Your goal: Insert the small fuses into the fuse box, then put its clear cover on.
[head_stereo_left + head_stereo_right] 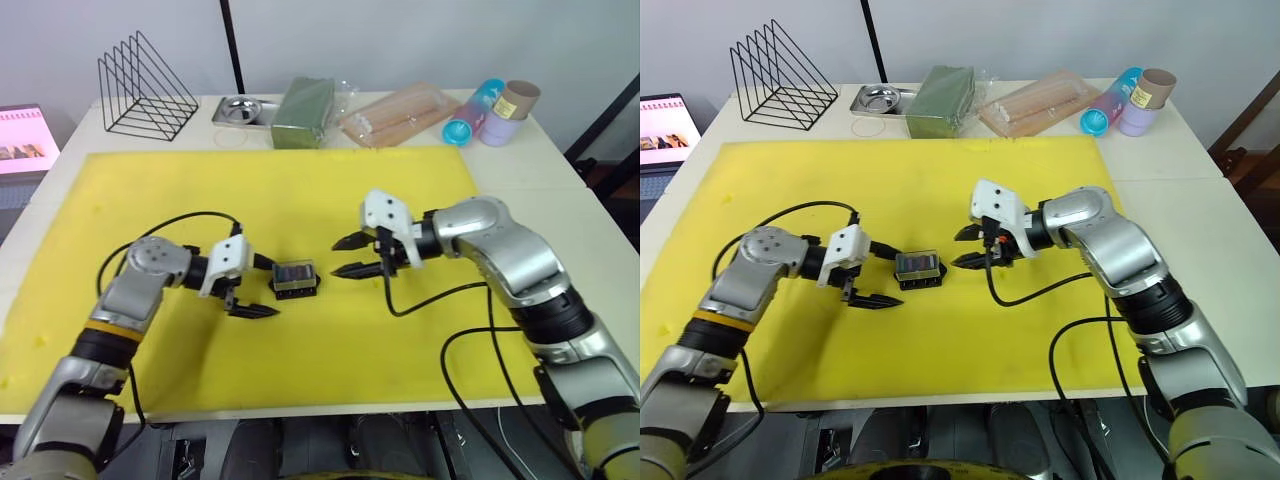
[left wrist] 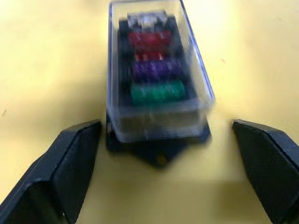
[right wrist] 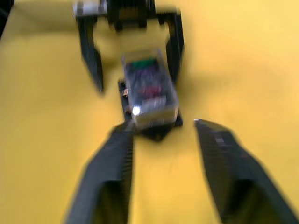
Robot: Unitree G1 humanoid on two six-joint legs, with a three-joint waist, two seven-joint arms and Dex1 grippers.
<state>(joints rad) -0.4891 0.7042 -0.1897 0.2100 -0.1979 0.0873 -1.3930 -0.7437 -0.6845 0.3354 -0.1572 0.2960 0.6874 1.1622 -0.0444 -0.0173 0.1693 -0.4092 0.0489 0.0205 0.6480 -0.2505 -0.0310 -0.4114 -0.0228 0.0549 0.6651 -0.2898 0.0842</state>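
The fuse box (image 1: 295, 277) is a small black block lying on the yellow mat (image 1: 200, 190). The clear cover (image 2: 156, 100) sits over its top. Through the cover the small fuses show in a row: green (image 2: 156, 92), purple (image 2: 156, 70), red (image 2: 149, 38) and a greyish one (image 2: 147, 19). My left gripper (image 1: 268, 288) is open at the box's left end, one finger on each side, apart from it. My right gripper (image 1: 334, 257) is open just right of the box and holds nothing. In the right wrist view the box (image 3: 149, 95) lies just beyond that gripper's fingertips.
Along the table's far edge stand a black wire rack (image 1: 147, 85), a metal tray (image 1: 240, 108), a green packet (image 1: 305, 112), a clear bag of sticks (image 1: 400, 113) and cups (image 1: 490, 110). A screen (image 1: 25, 135) glows at far left. Cables trail from both wrists.
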